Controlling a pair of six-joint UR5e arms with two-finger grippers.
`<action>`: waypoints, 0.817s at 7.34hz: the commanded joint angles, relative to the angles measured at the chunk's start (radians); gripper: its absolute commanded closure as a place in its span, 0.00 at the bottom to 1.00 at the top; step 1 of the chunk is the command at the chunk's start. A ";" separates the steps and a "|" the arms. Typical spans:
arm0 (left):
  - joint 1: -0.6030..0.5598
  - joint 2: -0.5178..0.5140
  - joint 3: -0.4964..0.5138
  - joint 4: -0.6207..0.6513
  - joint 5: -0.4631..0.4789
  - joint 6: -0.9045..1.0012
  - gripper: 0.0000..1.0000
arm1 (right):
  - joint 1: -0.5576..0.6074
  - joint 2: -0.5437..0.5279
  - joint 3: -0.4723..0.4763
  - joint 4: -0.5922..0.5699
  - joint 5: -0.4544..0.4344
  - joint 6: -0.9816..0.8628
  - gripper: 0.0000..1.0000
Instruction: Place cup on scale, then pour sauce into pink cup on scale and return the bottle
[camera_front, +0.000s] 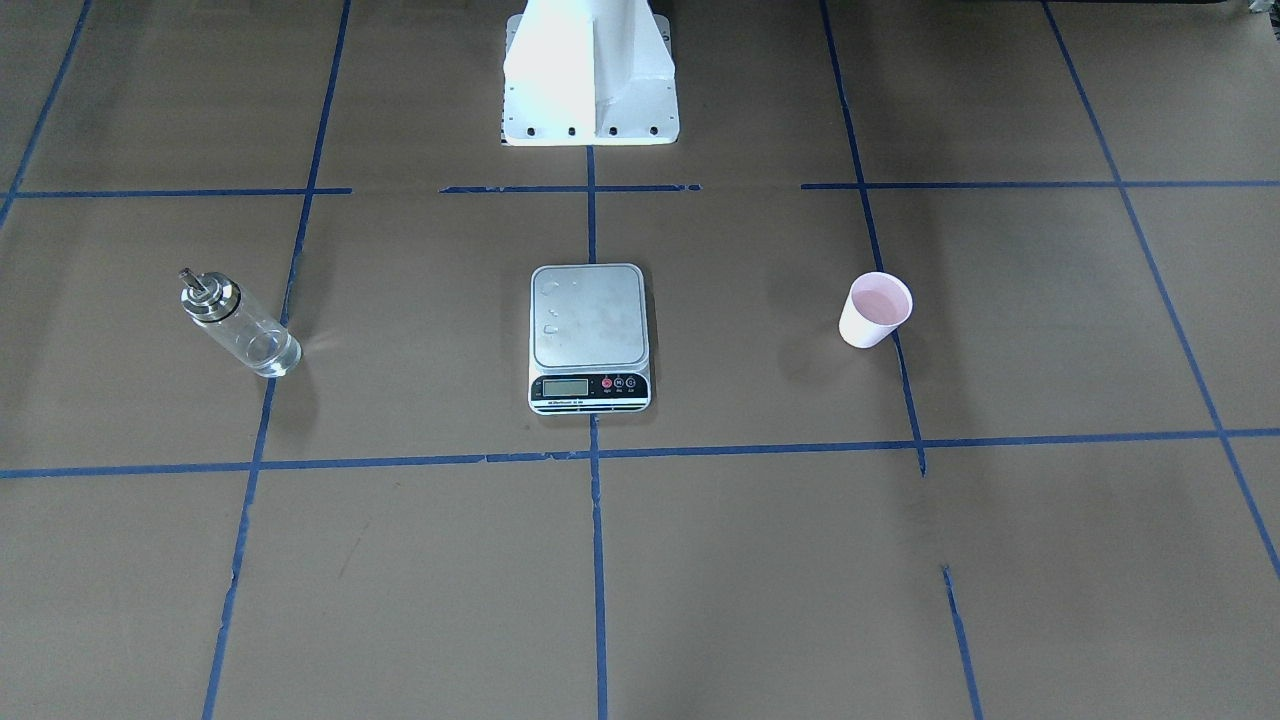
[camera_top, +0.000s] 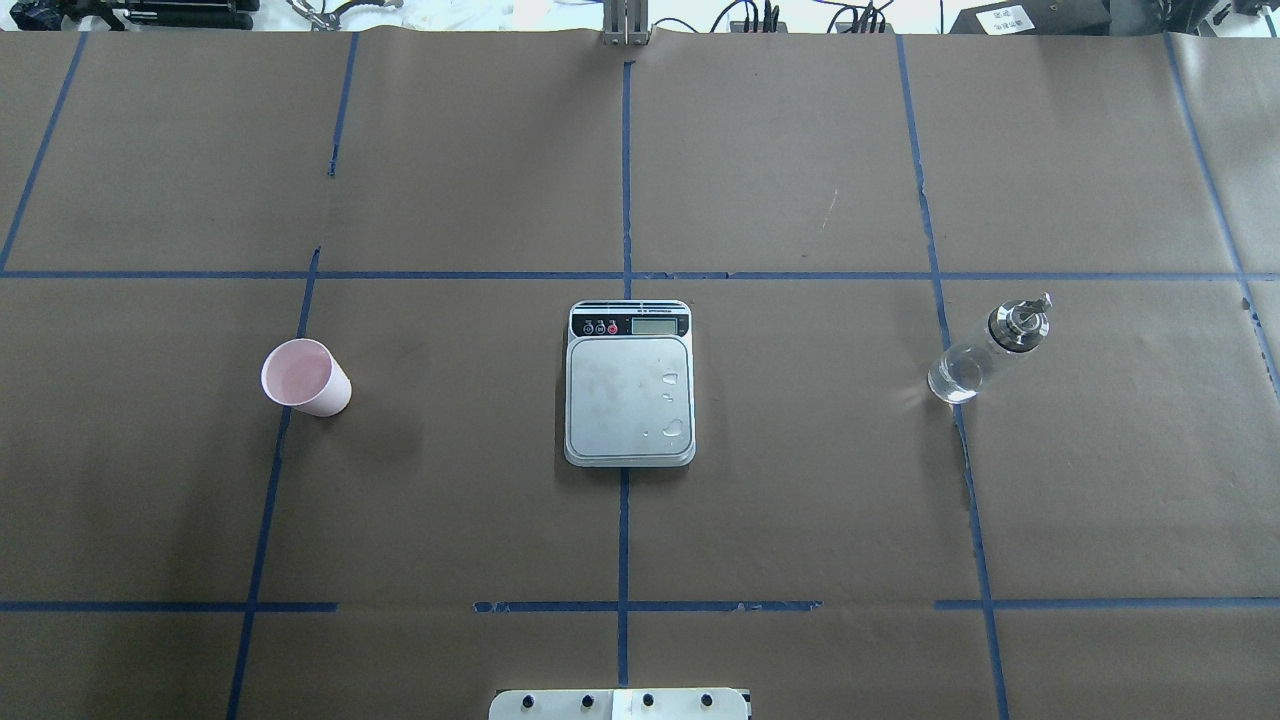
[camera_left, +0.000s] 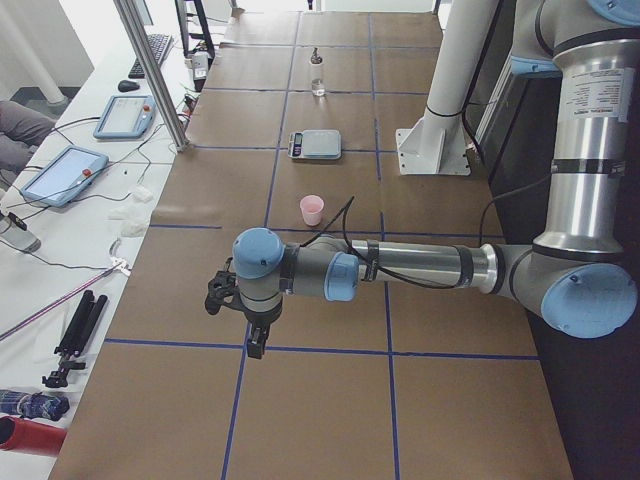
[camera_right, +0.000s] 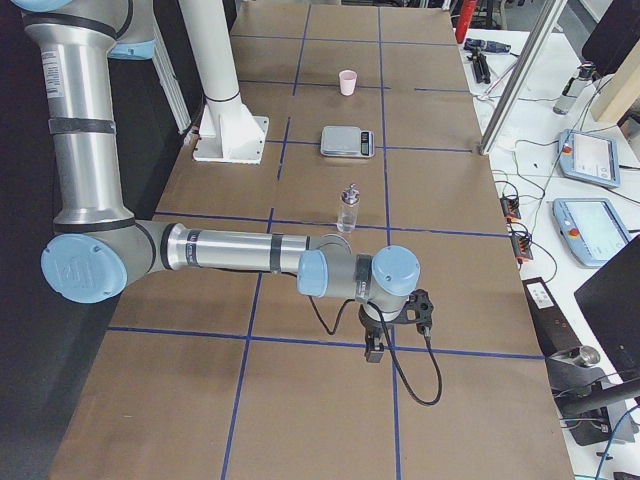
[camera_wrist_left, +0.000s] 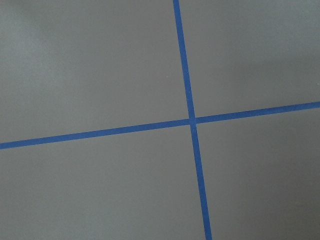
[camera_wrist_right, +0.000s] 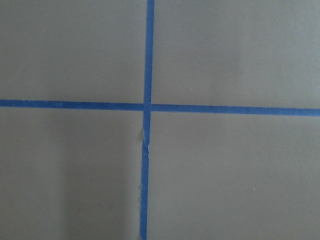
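The scale (camera_top: 629, 385) sits mid-counter (camera_top: 800, 500) with nothing standing on its platform, so the first step is not yet done. The cup (camera_top: 305, 378) stands upright well to the robot's left and the bottle (camera_top: 985, 350) upright well to its right, each probably placed for the arm on that side. The left end effector (camera_left: 254, 345) and right end effector (camera_right: 375, 350) hang over bare counter, well apart from all three. Whether their fingers are apart or together cannot be told.
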 joint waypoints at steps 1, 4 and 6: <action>0.000 0.000 0.001 0.000 0.000 0.000 0.00 | 0.000 0.003 0.006 0.000 0.000 0.000 0.00; 0.002 -0.015 -0.053 0.004 0.003 0.002 0.00 | 0.000 0.011 0.008 0.000 0.000 0.005 0.00; 0.009 -0.020 -0.184 0.014 -0.005 0.000 0.00 | 0.000 0.012 0.012 0.000 0.003 0.006 0.00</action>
